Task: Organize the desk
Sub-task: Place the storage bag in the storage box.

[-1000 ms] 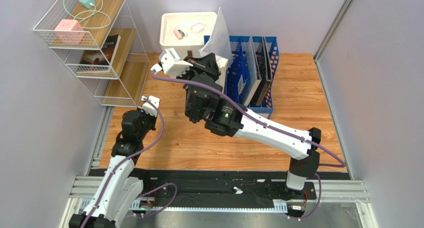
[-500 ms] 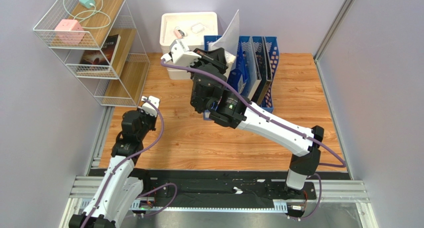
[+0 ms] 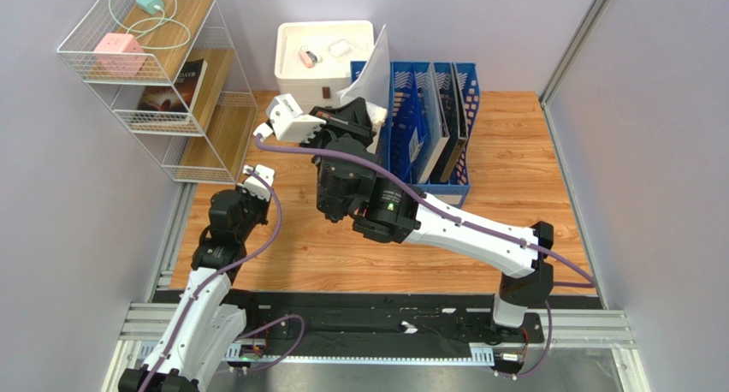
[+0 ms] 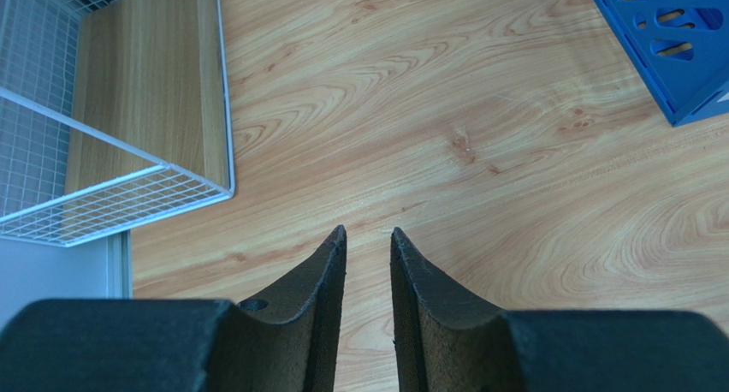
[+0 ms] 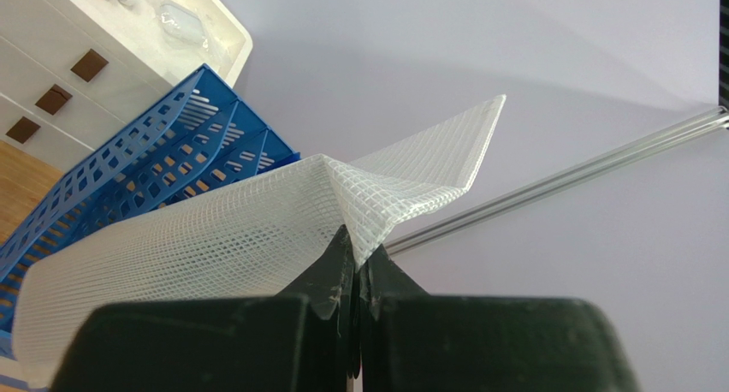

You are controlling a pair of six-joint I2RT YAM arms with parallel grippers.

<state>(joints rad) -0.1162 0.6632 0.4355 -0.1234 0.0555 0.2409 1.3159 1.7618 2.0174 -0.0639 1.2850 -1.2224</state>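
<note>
- Desk (image 3: 530,169): 1 wooden tabletop, lying beneath 2 arms.
- Right gripper (image 5: 358,257): jaws pinched on 1 white mesh sheet (image 5: 240,238), raised beside 1 blue file rack (image 3: 453,189).
- Left gripper (image 4: 368,238): jaws slightly apart, holding nothing, above bare wood near 1 wire shelf (image 4: 145,92).

You are looking at one bench (image 3: 530,152), and it is carrying one white drawer box (image 3: 295,84) and one blue file rack (image 3: 402,127) at twelve o'clock. Two tools are showing: the left tool (image 4: 368,238) and the right tool (image 5: 358,238). One mesh pouch (image 5: 214,238) is showing. At ten o'clock one wire shelf (image 3: 218,135) is holding one pink cube (image 3: 118,51), one mint plug (image 3: 149,2) and one book (image 3: 175,88). One pink item (image 3: 305,58) and one clear item (image 3: 340,46) are lying on the box top.
</note>
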